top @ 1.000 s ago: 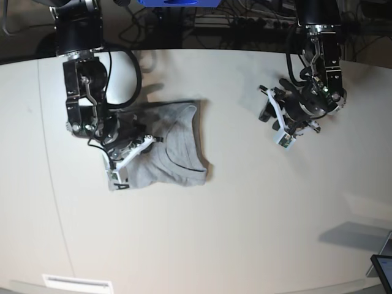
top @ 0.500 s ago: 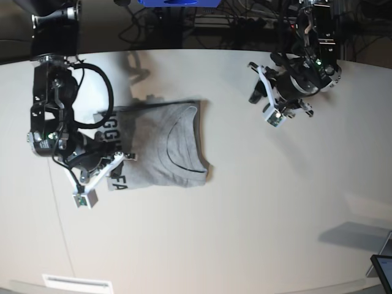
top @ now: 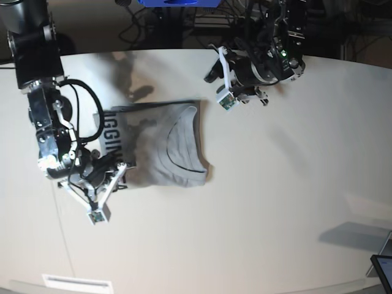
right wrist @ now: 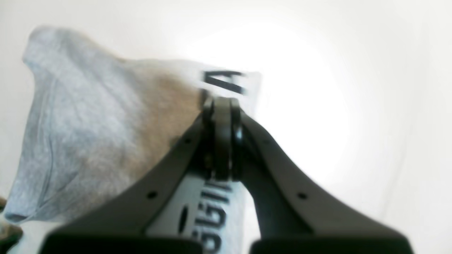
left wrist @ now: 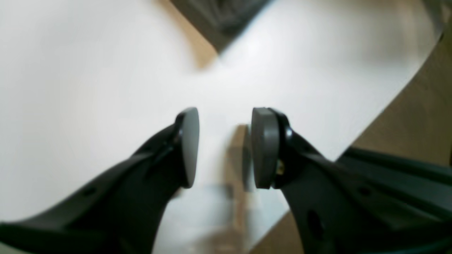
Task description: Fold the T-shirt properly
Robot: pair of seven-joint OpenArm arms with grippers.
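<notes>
The heather-grey T-shirt (top: 162, 144) lies folded on the table, collar arc up, with black lettering (top: 113, 141) along its left edge. My right gripper (top: 122, 173) is shut at the shirt's near-left corner. In the right wrist view its pressed-together tips (right wrist: 221, 106) sit over the lettered edge of the T-shirt (right wrist: 88, 123); I see no cloth between them. My left gripper (top: 211, 73) hovers beyond the shirt's far right corner, apart from it. In the left wrist view it (left wrist: 224, 141) is open and empty, with bare table between the pads (left wrist: 263, 141).
The pale table (top: 275, 202) spreads to the right of the shirt. Its edge (left wrist: 370, 123) runs close to my left gripper. Cables (top: 184, 24) lie beyond the far edge. A dark screen (top: 383, 269) sits at the near right corner.
My right arm has slid down and left off the shirt to its near-left corner, uncovering the lettering. My left arm has swung up and left toward the far edge. The shirt stayed put.
</notes>
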